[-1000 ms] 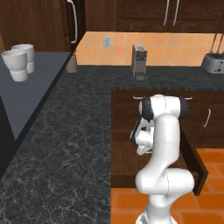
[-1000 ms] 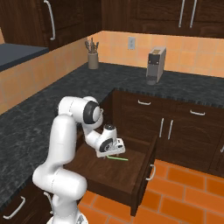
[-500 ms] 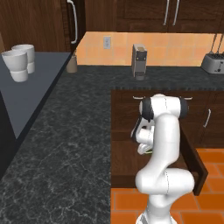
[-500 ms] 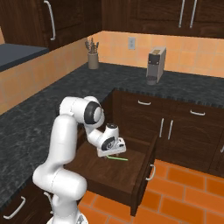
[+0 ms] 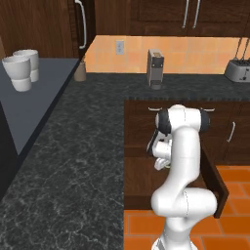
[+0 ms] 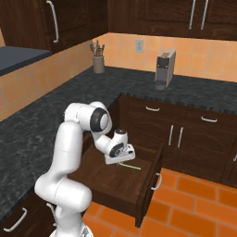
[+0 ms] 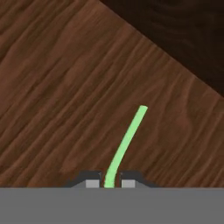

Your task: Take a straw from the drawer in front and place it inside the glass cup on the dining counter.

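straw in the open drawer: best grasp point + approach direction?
Grip the straw near one end, coming straight down from above. It is thin and lies flat on the drawer floor, so a side approach has nothing to get under, and the jaws must straddle its width. The gripper is already shut on its near end, leaving the long free end to go into a cup later.
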